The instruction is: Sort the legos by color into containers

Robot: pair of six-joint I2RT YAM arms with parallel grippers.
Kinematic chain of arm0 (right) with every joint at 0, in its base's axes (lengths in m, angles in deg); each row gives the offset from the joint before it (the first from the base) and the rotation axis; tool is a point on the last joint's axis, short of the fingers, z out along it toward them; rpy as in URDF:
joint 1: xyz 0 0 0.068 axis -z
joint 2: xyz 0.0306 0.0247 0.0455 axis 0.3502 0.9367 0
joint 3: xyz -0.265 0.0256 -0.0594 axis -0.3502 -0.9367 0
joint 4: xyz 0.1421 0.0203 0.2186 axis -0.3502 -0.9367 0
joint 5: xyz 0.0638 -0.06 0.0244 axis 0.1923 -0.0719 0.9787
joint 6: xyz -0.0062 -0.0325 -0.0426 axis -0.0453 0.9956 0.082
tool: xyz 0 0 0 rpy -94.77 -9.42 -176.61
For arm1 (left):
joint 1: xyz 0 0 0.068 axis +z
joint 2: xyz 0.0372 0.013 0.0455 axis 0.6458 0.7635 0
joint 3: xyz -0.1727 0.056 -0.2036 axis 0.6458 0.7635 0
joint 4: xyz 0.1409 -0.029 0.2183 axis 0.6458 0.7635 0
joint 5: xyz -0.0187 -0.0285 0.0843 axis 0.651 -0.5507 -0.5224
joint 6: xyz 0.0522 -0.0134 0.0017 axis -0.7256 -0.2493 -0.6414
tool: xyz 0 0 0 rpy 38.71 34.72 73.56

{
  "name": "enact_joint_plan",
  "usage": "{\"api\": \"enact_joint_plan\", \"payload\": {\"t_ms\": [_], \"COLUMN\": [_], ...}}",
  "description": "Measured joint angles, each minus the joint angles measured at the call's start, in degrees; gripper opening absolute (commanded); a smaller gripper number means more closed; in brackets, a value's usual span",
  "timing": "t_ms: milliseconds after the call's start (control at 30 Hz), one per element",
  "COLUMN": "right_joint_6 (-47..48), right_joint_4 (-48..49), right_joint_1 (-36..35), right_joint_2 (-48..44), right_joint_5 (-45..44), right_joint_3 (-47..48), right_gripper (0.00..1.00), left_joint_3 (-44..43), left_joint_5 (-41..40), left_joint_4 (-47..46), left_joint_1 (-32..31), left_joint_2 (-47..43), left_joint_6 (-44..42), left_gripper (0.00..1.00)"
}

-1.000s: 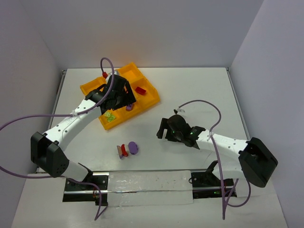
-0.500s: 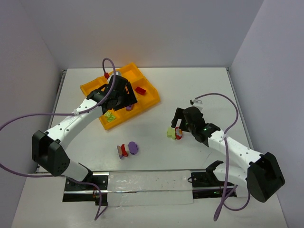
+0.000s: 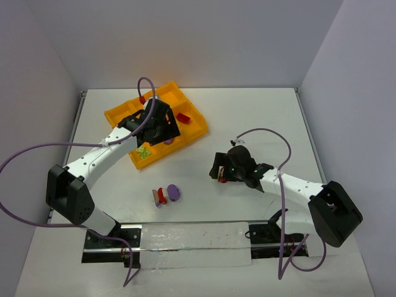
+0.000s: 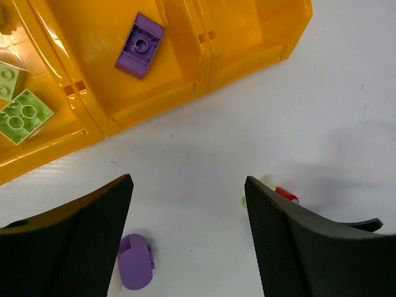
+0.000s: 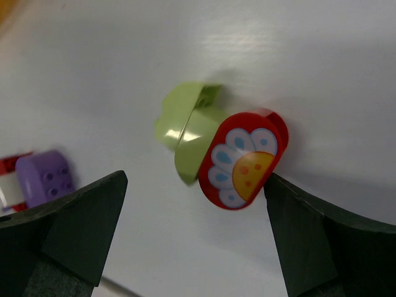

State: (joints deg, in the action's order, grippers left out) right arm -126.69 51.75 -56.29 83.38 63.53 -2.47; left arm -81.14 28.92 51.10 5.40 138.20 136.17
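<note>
The orange-yellow tray (image 3: 199, 131) holds a red lego (image 3: 183, 117), a purple lego (image 4: 140, 45) and yellow-green legos (image 4: 25, 114) in separate containers. My left gripper (image 4: 187, 192) hangs open over the front of the tray (image 4: 148, 108), nothing between its fingers. My right gripper (image 5: 195, 185) is open low over the table, straddling a cluster of a yellow-green lego (image 5: 185, 133) and a red flower-printed piece (image 5: 244, 159); the red piece lies against the right finger. In the top view my right gripper (image 3: 221, 173) mostly hides that cluster.
A second cluster of white, red and purple pieces (image 3: 164, 195) lies on the table between the arms, also showing as a purple round piece (image 4: 135, 269) and a purple brick (image 5: 43, 176). Purple cables loop over both arms.
The right gripper pulled back to the right, exposing the yellow-green and red cluster, then came back over it with its jaws wider. The left gripper shifted slightly over the tray.
</note>
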Motion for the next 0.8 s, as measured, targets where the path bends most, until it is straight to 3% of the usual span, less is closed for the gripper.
{"api": "enact_joint_plan", "payload": {"t_ms": [300, 600, 800], "right_joint_6": [1.2, 10.2, 11.3], "right_joint_4": [1.5, -9.1, -10.7], "right_joint_1": [-7.3, -7.3, -7.6], "right_joint_2": [1.8, 2.8, 6.8], "right_joint_5": [10.3, -4.6, -5.6], "right_joint_3": [5.5, 12.1, 12.3], "right_gripper": [0.97, 1.0, 1.0], "left_joint_3": [0.0, 0.0, 0.0], "left_joint_5": [-0.6, -1.0, -0.9], "left_joint_4": [0.1, 0.1, 0.1], "left_joint_1": [0.0, 0.0, 0.0], "left_joint_2": [0.7, 0.7, 1.1], "left_joint_6": [-0.4, -0.4, -0.3], "left_gripper": [0.8, 0.8, 0.8]}}
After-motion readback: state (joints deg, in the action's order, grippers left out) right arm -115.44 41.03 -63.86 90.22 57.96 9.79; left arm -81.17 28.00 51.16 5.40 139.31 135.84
